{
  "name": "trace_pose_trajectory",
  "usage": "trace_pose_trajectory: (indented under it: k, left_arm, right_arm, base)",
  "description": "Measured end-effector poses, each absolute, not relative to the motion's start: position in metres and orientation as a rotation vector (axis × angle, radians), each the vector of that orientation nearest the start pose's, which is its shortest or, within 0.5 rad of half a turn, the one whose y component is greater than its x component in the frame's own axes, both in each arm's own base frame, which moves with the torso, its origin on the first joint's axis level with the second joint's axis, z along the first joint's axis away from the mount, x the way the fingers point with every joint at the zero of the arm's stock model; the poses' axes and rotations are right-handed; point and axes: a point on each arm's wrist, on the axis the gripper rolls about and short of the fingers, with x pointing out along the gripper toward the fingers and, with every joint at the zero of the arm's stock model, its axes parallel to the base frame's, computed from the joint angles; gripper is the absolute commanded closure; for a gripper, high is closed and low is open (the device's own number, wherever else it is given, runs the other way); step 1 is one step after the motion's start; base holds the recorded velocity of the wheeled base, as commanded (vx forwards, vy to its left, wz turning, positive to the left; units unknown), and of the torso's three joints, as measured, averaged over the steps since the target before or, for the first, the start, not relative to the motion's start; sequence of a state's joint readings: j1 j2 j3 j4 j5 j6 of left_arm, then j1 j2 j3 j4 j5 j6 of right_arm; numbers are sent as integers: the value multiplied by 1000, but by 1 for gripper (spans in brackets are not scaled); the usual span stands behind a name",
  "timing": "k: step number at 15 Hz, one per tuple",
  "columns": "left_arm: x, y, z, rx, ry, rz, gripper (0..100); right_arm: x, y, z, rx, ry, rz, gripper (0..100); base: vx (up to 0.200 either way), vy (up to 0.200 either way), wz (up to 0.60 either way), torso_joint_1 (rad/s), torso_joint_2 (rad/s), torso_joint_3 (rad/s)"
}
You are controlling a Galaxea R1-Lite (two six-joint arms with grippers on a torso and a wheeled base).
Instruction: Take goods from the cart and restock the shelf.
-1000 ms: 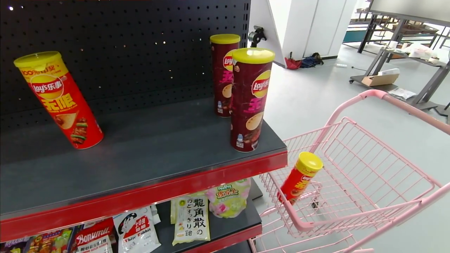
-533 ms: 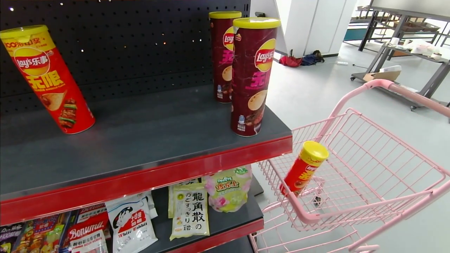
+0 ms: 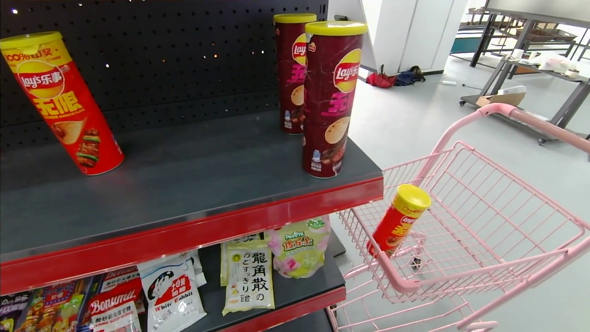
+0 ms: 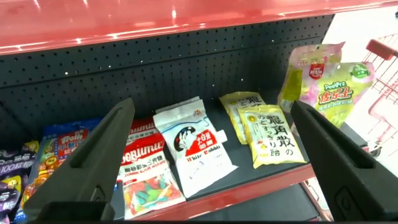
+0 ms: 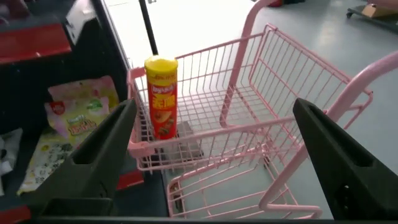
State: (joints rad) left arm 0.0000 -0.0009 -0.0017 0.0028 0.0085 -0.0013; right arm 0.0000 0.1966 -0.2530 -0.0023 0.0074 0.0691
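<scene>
A red chip can with a yellow lid [image 3: 398, 219] stands tilted in the near left corner of the pink wire cart [image 3: 465, 184]. The same can [image 5: 161, 96] stands tilted in the cart [image 5: 249, 130], ahead of my open right gripper [image 5: 212, 104], well short of its fingers. On the upper dark shelf [image 3: 184, 184] a red can [image 3: 60, 101] stands at the left. Two maroon cans [image 3: 329, 101] [image 3: 290, 74] stand at the shelf's right end. My left gripper [image 4: 211, 104] is open and faces the lower shelf, holding nothing.
Snack bags [image 4: 196, 146] [image 3: 246, 276] lie on the lower shelf [image 4: 273, 180] under the red lip. A black pegboard [image 3: 161, 55] backs the upper shelf. The cart's handle [image 3: 534, 122] is on its far side. Grey floor [image 3: 405, 120] lies open beyond it, with metal tables [image 3: 530, 60] far right.
The head camera shifted between the oldest frame and half a second ago, so the whole picture moved. Since then it holds still. The cans and the cart have not moved.
</scene>
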Motion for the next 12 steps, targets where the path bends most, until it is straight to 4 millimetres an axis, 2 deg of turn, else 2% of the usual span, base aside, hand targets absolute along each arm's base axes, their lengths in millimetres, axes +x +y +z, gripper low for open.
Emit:
trace_pose_trajectory:
  k: [2, 3, 5, 7, 9, 12]
  left_arm:
    - [-23, 0, 76, 1, 0, 9, 0]
    - [-23, 0, 76, 2, -1, 9, 0]
    - [-23, 0, 76, 1, -1, 9, 0]
    - [-23, 0, 76, 0, 0, 9, 0]
    - [-23, 0, 76, 0, 0, 9, 0]
    - [-23, 0, 76, 1, 0, 9, 0]
  right_arm:
    - [6, 1, 187, 97, 25, 78, 0]
    - [31, 3, 200, 128, 74, 105, 0]
    - [87, 7, 210, 181, 150, 146, 0]
    - [149, 13, 198, 222, 232, 189, 0]
    - [193, 21, 171, 249, 307, 228, 0]
    - [234, 37, 126, 256, 379, 283, 0]
  base:
    - [0, 0, 0, 0, 0, 0]
    - [0, 0, 0, 0, 0, 0]
    - [0, 0, 0, 0, 0, 0]
    - [0, 0, 0, 0, 0, 0]
    - [0, 0, 0, 0, 0, 0]
    - [0, 0, 0, 0, 0, 0]
